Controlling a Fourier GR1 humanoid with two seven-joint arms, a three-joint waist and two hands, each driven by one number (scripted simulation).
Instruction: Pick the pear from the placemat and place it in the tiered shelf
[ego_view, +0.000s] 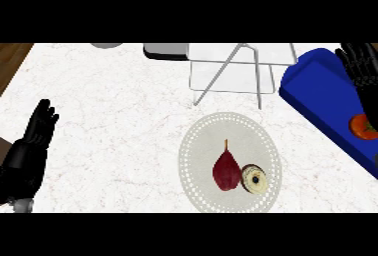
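Observation:
A dark red pear (227, 171) lies on a round white placemat (230, 131) in the lower middle of the head view, stem pointing away from me. Beside it on the mat, to its right, rests a small pale doughnut-like item (256, 179). The white wire tiered shelf (236, 67) stands at the far side of the counter, above the mat. My left hand (33, 137) rests open at the left edge, fingers up. My right hand (362, 67) is up at the right edge over a blue tray, fingers straight, holding nothing, well away from the pear.
A blue tray (321, 95) runs diagonally along the right side with an orange-red fruit (363, 126) in it. A grey object (166, 50) and a round grey thing (108, 45) sit at the counter's far edge. White marble counter stretches between my left hand and the mat.

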